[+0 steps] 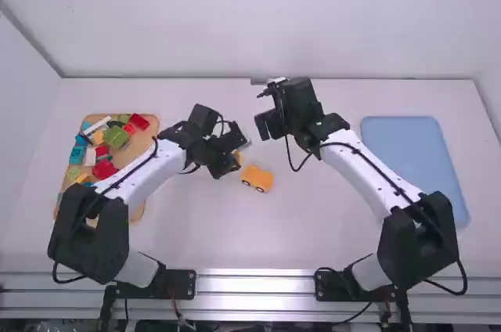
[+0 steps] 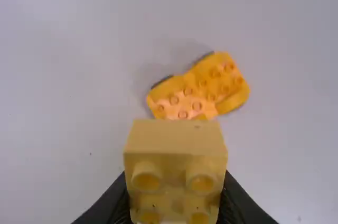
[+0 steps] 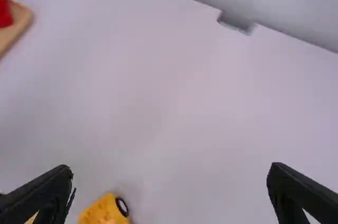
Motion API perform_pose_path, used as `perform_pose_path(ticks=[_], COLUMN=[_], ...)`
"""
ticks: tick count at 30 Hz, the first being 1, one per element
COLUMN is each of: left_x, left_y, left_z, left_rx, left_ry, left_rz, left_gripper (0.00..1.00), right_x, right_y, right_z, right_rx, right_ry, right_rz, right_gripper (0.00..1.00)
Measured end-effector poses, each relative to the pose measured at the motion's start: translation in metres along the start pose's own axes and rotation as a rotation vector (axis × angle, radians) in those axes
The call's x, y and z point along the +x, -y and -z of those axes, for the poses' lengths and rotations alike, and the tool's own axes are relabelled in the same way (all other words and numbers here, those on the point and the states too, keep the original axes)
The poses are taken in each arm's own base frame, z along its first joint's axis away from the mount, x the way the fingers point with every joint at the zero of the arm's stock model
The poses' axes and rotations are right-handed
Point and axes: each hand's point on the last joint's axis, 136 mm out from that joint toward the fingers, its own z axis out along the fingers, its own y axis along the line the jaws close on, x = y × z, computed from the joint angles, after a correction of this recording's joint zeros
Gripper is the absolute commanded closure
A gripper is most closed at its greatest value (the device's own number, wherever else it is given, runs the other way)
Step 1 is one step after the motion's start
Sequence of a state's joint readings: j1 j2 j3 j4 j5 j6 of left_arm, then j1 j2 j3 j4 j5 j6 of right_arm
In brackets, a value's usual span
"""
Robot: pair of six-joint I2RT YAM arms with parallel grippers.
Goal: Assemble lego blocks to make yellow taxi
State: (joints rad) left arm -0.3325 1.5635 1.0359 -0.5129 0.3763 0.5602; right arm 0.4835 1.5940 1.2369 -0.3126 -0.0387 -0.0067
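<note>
Yellow block (image 2: 176, 137) gripped by left pincer (image 1: 235, 153); right pincer (image 1: 264, 110) spread wide; orange wheeled base (image 1: 257, 178) on table (image 1: 235, 238).

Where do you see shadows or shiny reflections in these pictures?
High view: bright reflections along the metal rail at the near edge of the table; left wrist view: a faint, soft-edged shadow beside the yellow-orange car base; right wrist view: soft, uneven shading across the table.

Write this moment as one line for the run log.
left gripper: clamped on yellow block | right gripper: open, empty | yellow wheeled base: on white table, block not yet on it
</note>
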Motion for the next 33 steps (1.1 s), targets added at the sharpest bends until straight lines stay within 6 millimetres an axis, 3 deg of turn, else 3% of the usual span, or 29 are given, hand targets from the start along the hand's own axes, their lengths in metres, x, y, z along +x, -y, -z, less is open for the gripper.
perform_pose_path(ticks=[3, 8, 14, 20, 28, 29, 30, 31, 33], left_x=[0.008, 0.045, 0.084, 0.089, 0.095, 0.095, 0.094, 0.090, 0.085], left_y=[-0.002, -0.020, -0.030, -0.032, -0.026, -0.026, -0.026, -0.029, -0.032], left_z=[-0.011, -0.040, -0.063, -0.065, -0.072, -0.072, -0.072, -0.074, -0.074], left_rx=[-0.025, -0.042, -0.006, 0.022, 0.068, 0.070, 0.066, 0.050, 0.030], left_ry=[-0.104, -0.283, -0.449, -0.472, -0.447, -0.445, -0.443, -0.431, -0.418], left_rz=[-0.128, -0.264, -0.420, -0.548, -0.662, -0.671, -0.668, -0.673, -0.661], left_gripper=[0.98, 0.98, 0.98, 0.98, 0.69, 0.36, 0.31, 0.01, 0.01], right_x=[0.009, 0.022, 0.009, 0.017, 0.028, 0.029, 0.029, 0.030, 0.030], right_y=[0.007, 0.032, 0.047, 0.049, 0.063, 0.066, 0.067, 0.069, 0.070], right_z=[0.001, 0.006, 0.017, 0.026, 0.046, 0.046, 0.047, 0.047, 0.046], right_rx=[0.078, 0.243, 0.320, 0.318, 0.257, 0.244, 0.237, 0.219, 0.193], right_ry=[-0.034, -0.078, 0.079, 0.199, 0.293, 0.293, 0.293, 0.291, 0.289], right_rz=[-0.022, -0.111, -0.204, -0.227, -0.262, -0.268, -0.271, -0.275, -0.276], right_gripper=[0.02, 0.02, 0.02, 0.02, 0.02, 0.02, 0.02, 0.02, 0.02])
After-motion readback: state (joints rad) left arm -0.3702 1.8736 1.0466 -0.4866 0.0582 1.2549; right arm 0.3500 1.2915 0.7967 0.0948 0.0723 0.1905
